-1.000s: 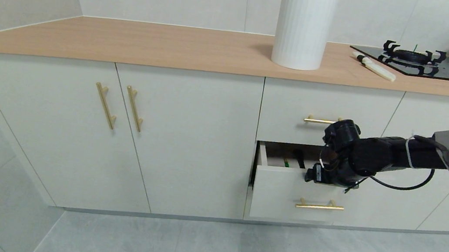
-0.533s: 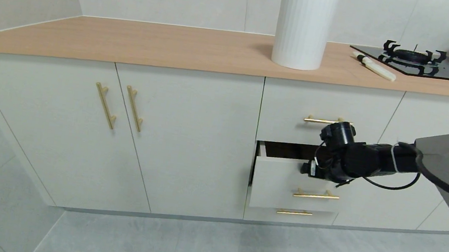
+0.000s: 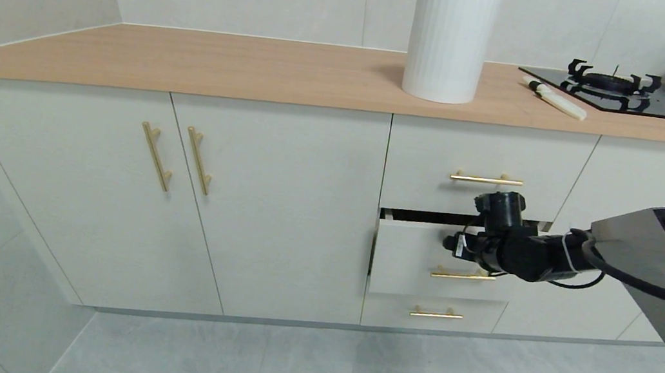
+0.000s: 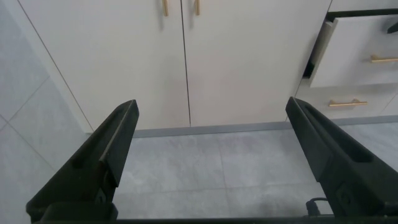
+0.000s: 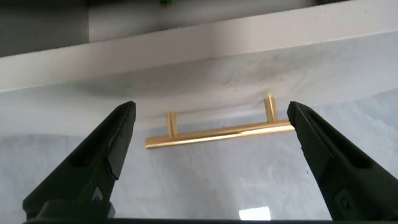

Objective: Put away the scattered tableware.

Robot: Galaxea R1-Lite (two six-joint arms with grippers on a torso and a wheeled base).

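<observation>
While our left gripper (image 4: 211,109) hangs open and empty, low and well left of the middle drawer (image 3: 407,255), our right gripper (image 3: 453,245) sits at that drawer's front, just above its brass handle (image 5: 217,134), fingers spread wide and holding nothing. We cannot tell if it touches the panel. We should push straight in, square to the front, until the dark gap above the drawer closes. Farther back, up and right of the drawer, a pale utensil (image 3: 553,98) lies on the countertop (image 3: 225,67), probably the next thing to store.

White drawer (image 3: 407,257), gold handle (image 3: 455,274), ribbed white cylinder (image 3: 452,37)
</observation>
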